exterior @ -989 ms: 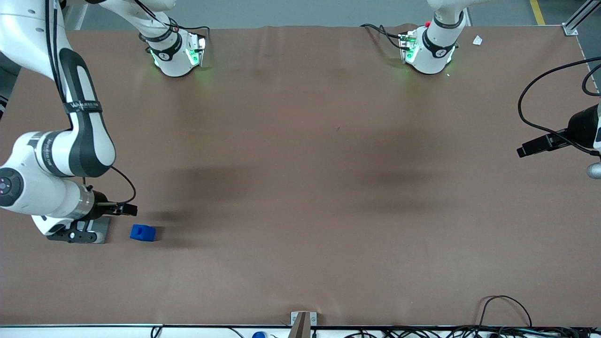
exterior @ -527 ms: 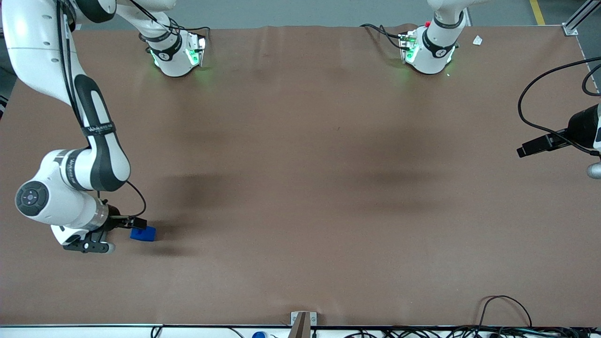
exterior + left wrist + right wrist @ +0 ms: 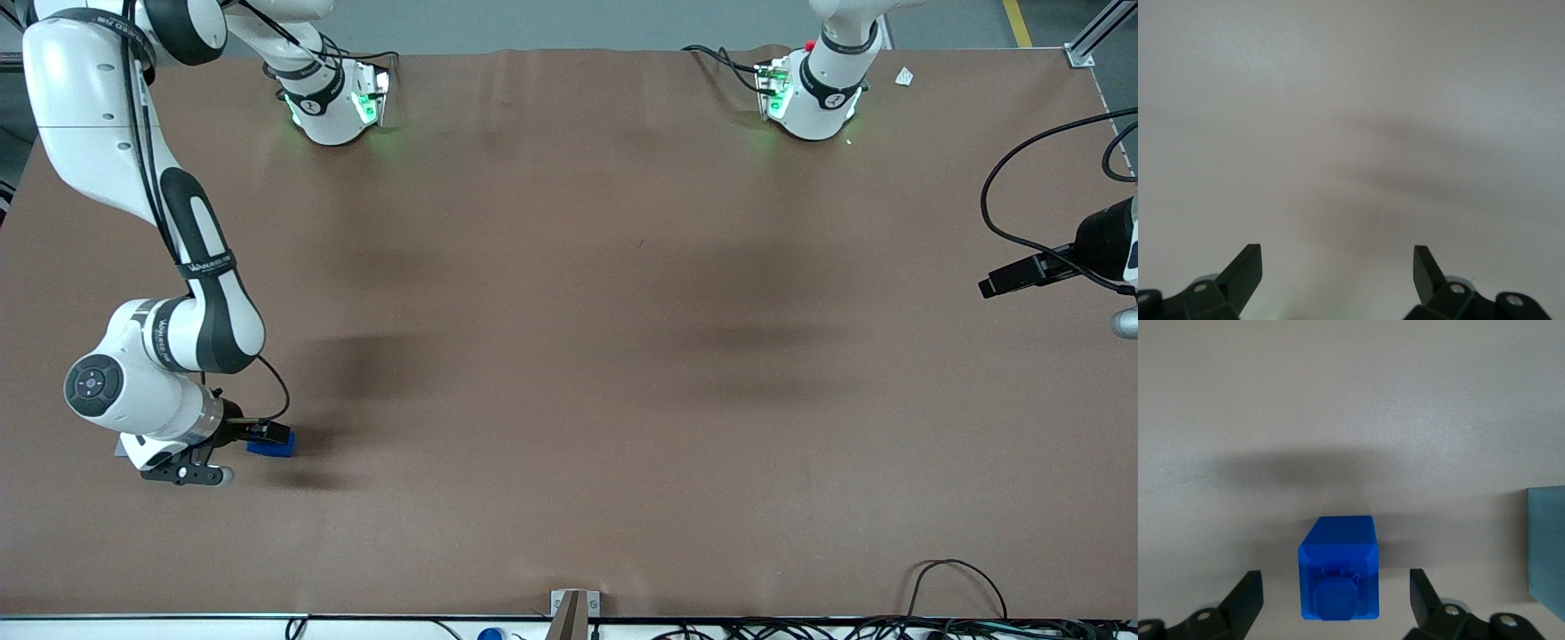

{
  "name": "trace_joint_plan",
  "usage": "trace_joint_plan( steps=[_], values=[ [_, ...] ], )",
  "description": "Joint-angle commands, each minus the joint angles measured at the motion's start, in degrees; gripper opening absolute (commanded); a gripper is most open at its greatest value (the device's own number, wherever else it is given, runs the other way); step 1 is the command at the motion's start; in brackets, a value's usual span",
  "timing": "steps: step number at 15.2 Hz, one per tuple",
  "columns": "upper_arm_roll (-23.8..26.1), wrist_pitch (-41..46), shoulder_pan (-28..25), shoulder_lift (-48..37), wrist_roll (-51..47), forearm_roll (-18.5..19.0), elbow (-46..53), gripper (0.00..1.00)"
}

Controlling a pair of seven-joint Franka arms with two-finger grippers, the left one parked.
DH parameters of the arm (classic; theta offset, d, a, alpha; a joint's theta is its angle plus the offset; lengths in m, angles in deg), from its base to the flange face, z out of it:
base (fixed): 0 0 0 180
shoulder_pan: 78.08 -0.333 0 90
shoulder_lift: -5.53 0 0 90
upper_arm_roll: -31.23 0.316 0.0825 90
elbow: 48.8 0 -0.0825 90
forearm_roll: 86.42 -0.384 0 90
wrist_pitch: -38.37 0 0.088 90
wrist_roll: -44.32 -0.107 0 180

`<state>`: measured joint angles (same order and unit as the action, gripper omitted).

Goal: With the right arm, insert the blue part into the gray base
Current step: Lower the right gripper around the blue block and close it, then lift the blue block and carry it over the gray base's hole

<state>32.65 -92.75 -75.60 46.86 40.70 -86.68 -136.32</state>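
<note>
The blue part (image 3: 276, 448) lies on the brown table left of the middle, at the working arm's end. The right arm's gripper (image 3: 187, 473) hangs above the table just beside it, and the wrist's black camera box covers part of the block. In the right wrist view the blue part (image 3: 1338, 577) lies between the open fingertips (image 3: 1250, 590), lower than them and untouched. The gripper (image 3: 1335, 588) is empty. The gray base (image 3: 1547, 547) stands beside the blue part; in the front view only a sliver (image 3: 118, 447) shows under the arm.
Both arm bases (image 3: 333, 102) stand at the table's back edge. Cables (image 3: 956, 582) and a small metal bracket (image 3: 569, 609) lie along the front edge. A scrap of white paper (image 3: 903, 77) lies in the back corner.
The right arm has come down beside the blue part, still covering most of the gray base. The blue part has not moved.
</note>
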Motion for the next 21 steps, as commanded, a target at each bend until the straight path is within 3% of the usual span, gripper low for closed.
trace_joint_plan(
  steps=[1, 11, 13, 14, 16, 17, 21],
  values=[
    [0.25, 0.16, 0.33, 0.15, 0.46, -0.79, 0.42, 0.76],
    [0.25, -0.01, 0.60, 0.95, 0.63, -0.88, 0.51, 0.57],
    [0.25, -0.01, 0.60, 1.03, 0.46, -0.88, 0.51, 0.48],
    [0.34, -0.01, 0.60, 1.03, 0.37, -0.88, 0.51, 0.39],
    [0.34, 0.07, 0.60, 0.95, 0.37, -0.97, 0.51, 0.09],
    [0.34, 0.08, 0.51, 0.77, 0.28, -0.97, 0.68, 0.00],
    [0.34, 6.98, 1.38, -1.24, 0.72, -1.06, 4.89, 0.00]
  ],
)
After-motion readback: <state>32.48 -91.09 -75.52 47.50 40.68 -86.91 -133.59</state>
